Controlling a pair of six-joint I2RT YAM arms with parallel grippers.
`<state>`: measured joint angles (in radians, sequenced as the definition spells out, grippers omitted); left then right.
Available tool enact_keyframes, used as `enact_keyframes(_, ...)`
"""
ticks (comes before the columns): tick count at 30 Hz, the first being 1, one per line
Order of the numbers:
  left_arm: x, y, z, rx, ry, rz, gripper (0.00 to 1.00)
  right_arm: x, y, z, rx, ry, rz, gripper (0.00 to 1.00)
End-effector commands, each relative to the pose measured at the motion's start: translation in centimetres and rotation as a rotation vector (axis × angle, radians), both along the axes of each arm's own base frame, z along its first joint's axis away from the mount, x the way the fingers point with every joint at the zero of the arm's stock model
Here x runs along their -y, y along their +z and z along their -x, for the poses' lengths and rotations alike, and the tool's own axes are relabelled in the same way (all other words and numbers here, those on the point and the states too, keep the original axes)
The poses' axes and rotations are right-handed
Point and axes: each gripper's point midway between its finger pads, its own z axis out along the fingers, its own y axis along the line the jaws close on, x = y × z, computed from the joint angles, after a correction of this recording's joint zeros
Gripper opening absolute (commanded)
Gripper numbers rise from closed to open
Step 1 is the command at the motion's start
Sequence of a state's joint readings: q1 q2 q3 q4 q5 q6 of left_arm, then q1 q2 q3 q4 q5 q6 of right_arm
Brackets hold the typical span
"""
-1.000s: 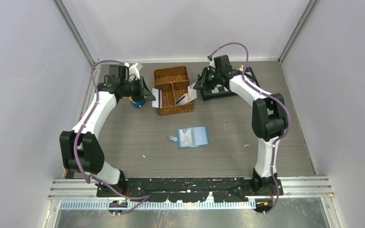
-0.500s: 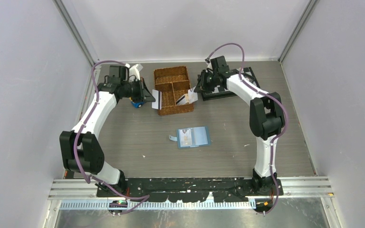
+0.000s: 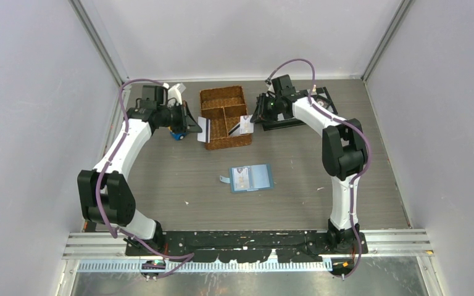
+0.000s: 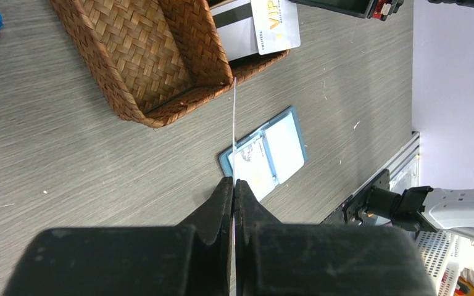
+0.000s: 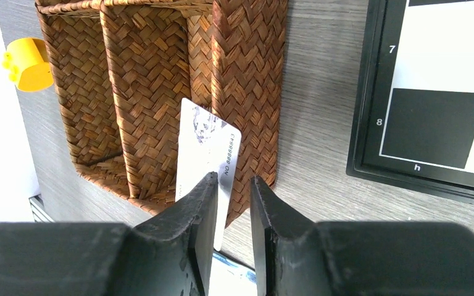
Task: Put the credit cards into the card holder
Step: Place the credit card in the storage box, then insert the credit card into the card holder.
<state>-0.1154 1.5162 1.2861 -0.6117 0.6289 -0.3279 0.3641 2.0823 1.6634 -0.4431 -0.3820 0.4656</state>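
My left arm (image 3: 123,145) stretches along the desk's (image 3: 179,172) left side, and the left jaws are pinched tight on a white card (image 3: 204,128) just beside the wicker basket (image 5: 247,74). My right arm (image 3: 321,120) bends in from the far right. The right jaws are narrowly parted at the basket's right wall, with a printed card (image 5: 205,145) standing between them against one finger. The card holder (image 3: 251,178) lies open mid-desk, well apart from both.

2 white-and-black arms (image 3: 123,145), purple cables (image 3: 121,98)

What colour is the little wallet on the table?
Teal-blue card holder, paler inside; left wrist view shows it best.
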Motion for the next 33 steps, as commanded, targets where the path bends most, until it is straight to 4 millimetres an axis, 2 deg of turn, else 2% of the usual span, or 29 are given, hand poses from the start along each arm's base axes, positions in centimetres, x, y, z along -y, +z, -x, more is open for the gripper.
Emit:
enact_keyframes(1, 0.1, 0.8, 0.3, 0.031, -0.024, 0.011, 0.0, -1.0, 2.2, -0.8, 0.062, 0.015, -0.026, 0.34)
enact_keyframes(8, 0.3, 0.7, 0.4, 0.05, -0.037, -0.012, 0.0, -0.5, 3.8, -0.6, 0.103, 0.01, -0.013, 0.5)
enact_keyframes(12, 1.3, 0.8, 0.9, 0.063, -0.072, -0.018, 0.0, -0.2, 6.1, -0.1, 0.151, 0.014, -0.02, 0.57)
enact_keyframes(14, 2.0, 0.9, 1.3, 0.078, -0.089, -0.025, 0.0, 0.2, 7.4, 0.5, 0.175, 0.016, -0.016, 0.61)
enact_keyframes(19, 4.8, 0.5, 3.3, 0.075, -0.117, 0.003, 0.0, 1.9, 10.2, 3.2, 0.223, -0.005, -0.005, 0.62)
enact_keyframes(22, 7.6, -0.4, 5.3, 0.041, -0.139, 0.037, 0.0, 2.7, 10.4, 5.7, 0.21, -0.014, -0.013, 0.62)
enact_keyframes(27, 11.8, -2.3, 8.2, -0.002, -0.12, 0.119, 0.0, 3.4, 9.3, 9.9, 0.152, -0.032, -0.053, 0.63)
enact_keyframes(33, 14.6, -5.0, 10.4, -0.042, -0.078, 0.195, 0.0, 4.2, 4.6, 14.1, 0.038, -0.057, -0.046, 0.64)
